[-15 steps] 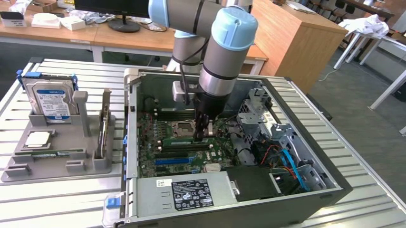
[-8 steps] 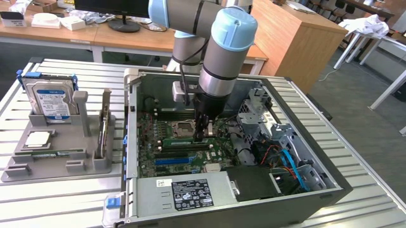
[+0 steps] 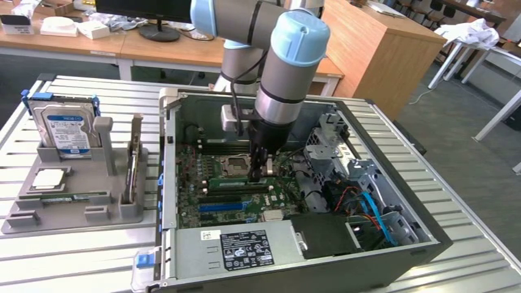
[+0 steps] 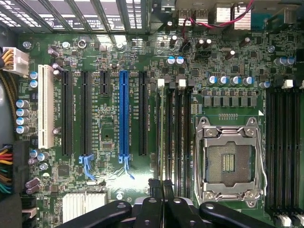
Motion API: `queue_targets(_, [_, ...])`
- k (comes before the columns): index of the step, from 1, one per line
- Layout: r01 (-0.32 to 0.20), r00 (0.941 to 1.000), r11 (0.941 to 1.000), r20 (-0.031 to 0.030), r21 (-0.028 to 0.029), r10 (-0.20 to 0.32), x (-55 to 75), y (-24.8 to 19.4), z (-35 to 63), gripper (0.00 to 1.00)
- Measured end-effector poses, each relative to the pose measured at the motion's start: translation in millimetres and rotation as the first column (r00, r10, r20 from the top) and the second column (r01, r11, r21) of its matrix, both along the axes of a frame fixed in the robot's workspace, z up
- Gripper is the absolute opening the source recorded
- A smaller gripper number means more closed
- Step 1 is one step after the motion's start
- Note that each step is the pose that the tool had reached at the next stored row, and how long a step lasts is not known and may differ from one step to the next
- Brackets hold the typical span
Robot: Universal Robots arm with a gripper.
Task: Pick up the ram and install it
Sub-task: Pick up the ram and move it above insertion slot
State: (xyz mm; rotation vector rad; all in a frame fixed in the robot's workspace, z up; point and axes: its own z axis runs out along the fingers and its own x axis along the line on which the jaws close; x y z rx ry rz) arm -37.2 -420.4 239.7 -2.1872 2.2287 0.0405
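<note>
Long thin green ram (image 3: 232, 181) stands on edge beneath the closed pincer (image 3: 257, 177).

The computer board (image 4: 109, 133) is green, with black slots (image 4: 86, 111), one blue slot (image 4: 124, 114) and one white slot (image 4: 45, 107). The robot arm (image 3: 277, 101) is grey with light blue caps (image 3: 299, 38). The gripper (image 4: 162, 184) is black.

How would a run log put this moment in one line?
gripper: shut | tips at: ram, standing in motherboard slot | computer case: open

Lab, open computer case (image 3: 407, 253), desks (image 3: 163, 52) (monitor (image 3: 143, 9) behind)
</note>
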Motion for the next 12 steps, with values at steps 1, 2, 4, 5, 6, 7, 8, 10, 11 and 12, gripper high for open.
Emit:
queue_targets(1, [0.0, 1.0, 1.0, 0.0, -0.0001, 0.0, 0.0, -0.1, -0.4, 0.11])
queue_targets(2, [0.0, 1.0, 1.0, 0.0, -0.0001, 0.0, 0.0, -0.1, -0.8, 0.11])
queue_targets(4, [0.0, 1.0, 1.0, -0.0001, -0.0002, 0.0, 0.0, -0.1, -1.4, 0.11])
queue_targets(5, [0.0, 1.0, 1.0, -0.0001, -0.0002, 0.0, 0.0, -0.1, -1.7, 0.11])
queue_targets(6, [0.0, 1.0, 1.0, -0.0001, -0.0002, 0.0, 0.0, 0.0, -2.0, 0.11])
queue_targets(7, [0.0, 1.0, 1.0, -0.0001, -0.0004, 0.0, 0.0, 0.0, -2.3, 0.11])
queue_targets(8, [0.0, 1.0, 1.0, -0.0001, -0.0007, 0.0, 0.0, -0.1, -2.4, 0.11])
queue_targets(10, [0.0, 1.0, 1.0, -0.0001, -0.0007, 0.0, 0.0, -0.1, -2.4, 0.11])
queue_targets(11, [0.0, 1.0, 1.0, -0.0001, -0.0006, 0.0, 0.0, -0.1, -2.5, 0.11])
queue_targets(12, [0.0, 1.0, 1.0, 0.0001, -0.0004, 0.0, 0.0, 0.0, -2.9, 0.11])
